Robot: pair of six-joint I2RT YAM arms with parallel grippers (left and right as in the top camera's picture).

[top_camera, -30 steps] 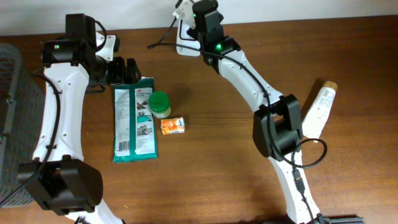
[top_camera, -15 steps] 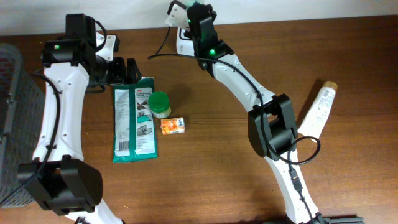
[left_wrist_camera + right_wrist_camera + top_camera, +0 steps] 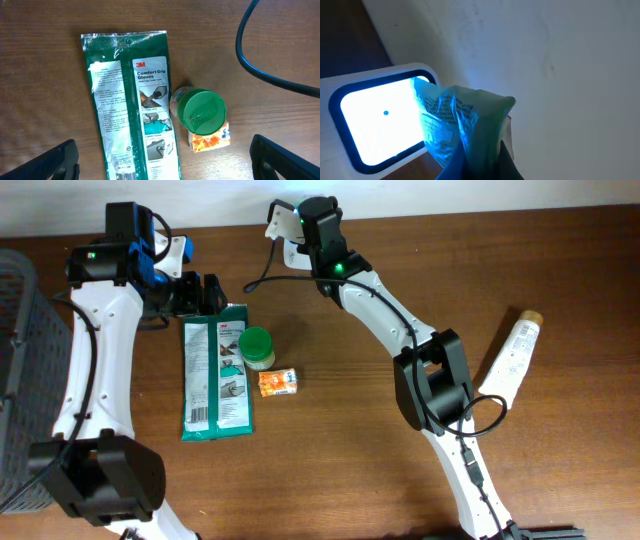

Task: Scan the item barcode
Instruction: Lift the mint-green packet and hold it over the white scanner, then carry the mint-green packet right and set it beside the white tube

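Scanning is in hand at the far edge of the desk (image 3: 350,450). The right arm (image 3: 385,305) reaches to the back, close to the wall (image 3: 560,60). Its jaws are fully closed on a small crinkled film packet (image 3: 465,117), pinched by its lower end. The right wrist view shows the packet upright, just beside the lit window of the scanner (image 3: 375,125). Whether they touch cannot be told. The blue-white glow tints the film, which suggests the printed face is turned to the window so the code can be read. A barcode's stripes can be made out on the packet.

The left arm (image 3: 95,350) hangs over the near-left group of goods with its jaws spread as wide as they go and holding nothing. Below them lies a green pack of gloves (image 3: 130,105), flat with its label up. A green-lidded jar (image 3: 200,112) stands against its edge, and a small orange packet (image 3: 210,141) touches the jar. This posture reads as readiness to pick the next article.

A white tube (image 3: 512,358) lies well apart at the right, and a wire basket (image 3: 15,380) sits at the left edge. The right arm's own dark cable (image 3: 270,65) hangs over the desk near the goods and could snag a reaching arm.

Judgement: scan step under way, completion not confirmed.
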